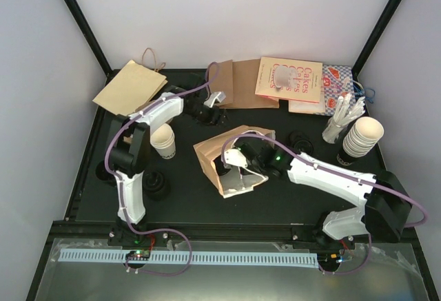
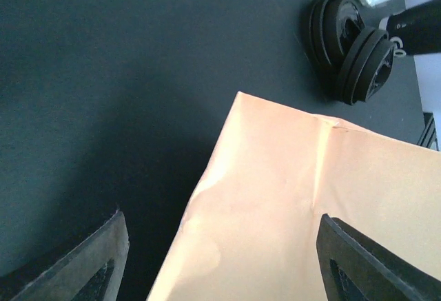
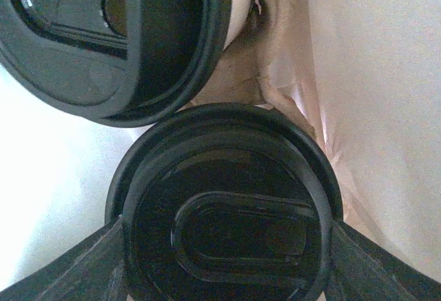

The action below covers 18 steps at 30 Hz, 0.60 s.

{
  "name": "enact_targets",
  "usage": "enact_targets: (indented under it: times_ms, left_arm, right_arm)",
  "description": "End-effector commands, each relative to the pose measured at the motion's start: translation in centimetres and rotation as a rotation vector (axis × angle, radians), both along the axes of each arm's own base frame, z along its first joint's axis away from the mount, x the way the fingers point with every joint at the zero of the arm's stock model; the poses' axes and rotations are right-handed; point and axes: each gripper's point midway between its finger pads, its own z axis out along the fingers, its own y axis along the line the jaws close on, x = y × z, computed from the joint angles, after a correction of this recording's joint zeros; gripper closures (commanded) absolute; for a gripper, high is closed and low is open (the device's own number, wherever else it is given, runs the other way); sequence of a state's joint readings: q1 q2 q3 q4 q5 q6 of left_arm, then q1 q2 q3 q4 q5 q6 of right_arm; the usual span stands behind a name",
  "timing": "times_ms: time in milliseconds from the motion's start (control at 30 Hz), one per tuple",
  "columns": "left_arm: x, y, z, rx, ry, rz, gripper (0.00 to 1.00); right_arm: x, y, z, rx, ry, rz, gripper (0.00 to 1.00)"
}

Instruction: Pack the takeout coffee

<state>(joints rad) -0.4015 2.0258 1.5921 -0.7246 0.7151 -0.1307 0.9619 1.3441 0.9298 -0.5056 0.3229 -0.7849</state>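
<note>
Takeout coffee (image 3: 227, 235): a cup capped with a round black lid, seen lid-on in the right wrist view. It sits inside the tan paper bag (image 1: 207, 153), whose pale inner wall shows along the right of that view. A second lidded cup (image 3: 117, 39) lies just above it in the bag. Their lid rims are touching or nearly so, and a strip of white cup wall shows behind the second lid.

Right gripper (image 3: 227, 222): reaches into the bag mouth, and its fingers (image 3: 96, 266) bear on opposite sides of the lower lid's rim, gripping the coffee.

Bag: stands upright at the middle of the black table (image 1: 179, 201), with its mouth facing up.

Left gripper (image 2: 222, 215): jaws stand wide apart and hold nothing. It hangs by the back wall of the bag, with dark table to its left. Whether it touches the paper cannot be told.

Surroundings: two black lids (image 2: 351, 53) lean together beyond the bag's far corner. A lidless white cup (image 1: 164, 140) stands beside the left arm. A loose black lid (image 1: 157, 185) lies near that arm's base. A stack of white cups (image 1: 363, 136) stands at the right edge. Flat paper bags (image 1: 129, 87) and printed cake boxes (image 1: 289, 79) lie along the far side
</note>
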Motion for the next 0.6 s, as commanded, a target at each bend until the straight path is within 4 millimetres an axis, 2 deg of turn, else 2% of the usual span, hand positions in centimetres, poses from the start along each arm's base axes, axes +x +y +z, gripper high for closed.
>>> enact_targets:
  times_ms: [0, 167, 300, 567]
  left_arm:
    - [1.8, 1.4, 3.2, -0.027, -0.102, 0.086, 0.22]
    - [2.7, 3.6, 5.4, -0.024, -0.175, 0.174, 0.2]
    - [2.8, 5.6, 8.0, -0.004, -0.256, 0.252, 0.18]
    - [1.4, 9.1, 13.1, 0.02, -0.417, 0.4, 0.11]
  right_arm:
    - [0.5, 0.6, 0.1, 0.024, 0.053, -0.024, 0.56]
    - [0.8, 0.8, -0.4, 0.016, 0.095, -0.045, 0.56]
    - [1.0, 0.9, -0.7, 0.028, 0.13, -0.065, 0.56]
    - [1.4, 0.8, -2.0, 0.028, 0.193, -0.134, 0.56]
